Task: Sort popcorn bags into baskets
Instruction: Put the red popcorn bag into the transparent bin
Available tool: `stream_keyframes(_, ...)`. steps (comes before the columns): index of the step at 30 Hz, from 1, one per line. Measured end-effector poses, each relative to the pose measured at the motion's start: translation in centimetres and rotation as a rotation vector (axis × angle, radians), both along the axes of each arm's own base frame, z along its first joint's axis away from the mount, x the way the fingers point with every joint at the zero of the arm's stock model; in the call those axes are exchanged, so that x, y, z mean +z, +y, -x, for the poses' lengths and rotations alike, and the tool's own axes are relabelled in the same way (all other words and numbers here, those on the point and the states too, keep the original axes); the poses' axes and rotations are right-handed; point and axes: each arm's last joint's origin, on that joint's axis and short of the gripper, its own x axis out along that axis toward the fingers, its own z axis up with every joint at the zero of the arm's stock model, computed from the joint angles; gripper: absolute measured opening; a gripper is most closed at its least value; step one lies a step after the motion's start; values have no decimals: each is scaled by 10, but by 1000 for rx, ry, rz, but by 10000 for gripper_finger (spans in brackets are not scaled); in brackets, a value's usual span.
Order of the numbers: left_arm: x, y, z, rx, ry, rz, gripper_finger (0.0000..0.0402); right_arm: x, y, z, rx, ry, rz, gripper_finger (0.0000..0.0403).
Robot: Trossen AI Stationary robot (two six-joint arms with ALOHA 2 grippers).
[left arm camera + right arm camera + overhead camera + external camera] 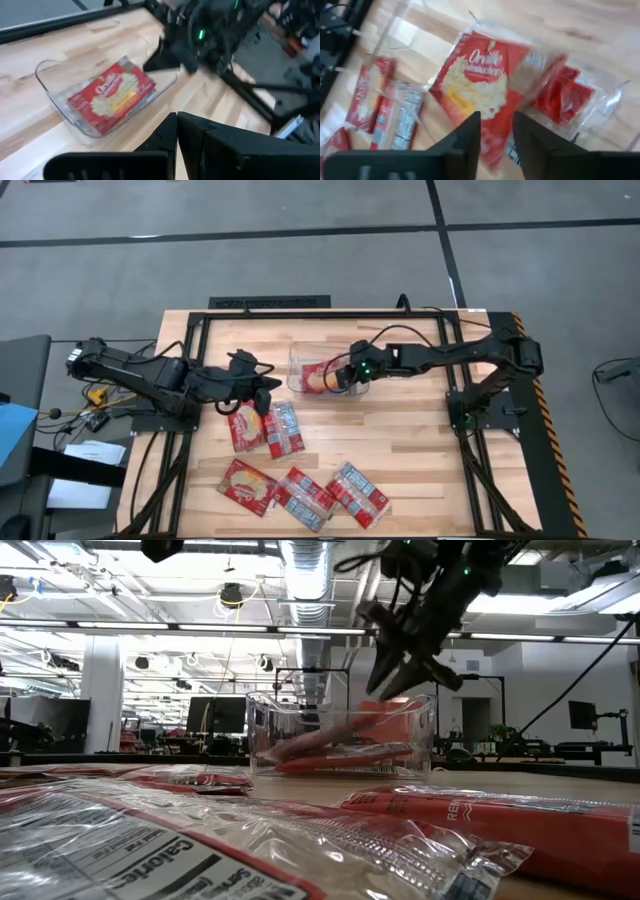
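Note:
The clear bin (pixel 298 358) stands at the table's far middle and holds red popcorn bags (pixel 318 377). In the low view one bag (pixel 385 718) leans tilted against the bin's wall (pixel 262 730). The top bag shows its popcorn picture (pixel 477 80), with another bag (pixel 565 95) beside it. My right gripper (pixel 338 377) hangs open just above the bin (pixel 410 675), its fingers (pixel 470 132) apart over the top bag, touching nothing. My left gripper (pixel 268 386) is shut and empty (pixel 177 125), left of the bin, above two bags (pixel 265 428) lying flat.
Three more bags (pixel 247 485) (pixel 305 498) (pixel 358 493) lie flat in a row near the table's near edge. A black frame (pixel 470 420) borders the wooden top. Bare wood shows to the right of the loose bags.

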Motion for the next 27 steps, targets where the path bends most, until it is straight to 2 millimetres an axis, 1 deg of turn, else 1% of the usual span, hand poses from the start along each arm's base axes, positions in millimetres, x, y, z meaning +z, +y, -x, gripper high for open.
stream_keyframes(3,-2,-1,0,-64,32,3,0,20,-2,6,13,2,27,170)
stream_keyframes(5,-3,-2,1,-96,50,14,0,32,-1,14,40,44,46,184)
stream_keyframes(7,-6,-4,0,-125,73,13,0,46,6,23,107,81,71,192)
stream_keyframes(9,-10,-7,-3,-139,106,1,0,60,23,34,194,96,81,195)
stream_keyframes(11,-17,-12,-8,-159,141,-6,0,69,47,47,281,108,70,194)
stream_keyframes(13,-24,-20,-15,-199,171,0,0,74,78,61,349,109,37,190)
stream_keyframes(16,-40,-34,-34,-277,210,12,0,74,126,81,360,74,-40,182)
stream_keyframes(19,-59,-50,-59,-366,212,29,0,66,171,99,302,50,-95,173)
stream_keyframes(22,-81,-66,-89,-490,164,61,0,54,211,116,240,29,-109,162)
stream_keyframes(25,-111,-79,-120,-631,117,120,0,35,244,128,188,34,-144,149)
stream_keyframes(27,-135,-87,-134,-692,132,143,0,22,261,132,154,45,-178,140)
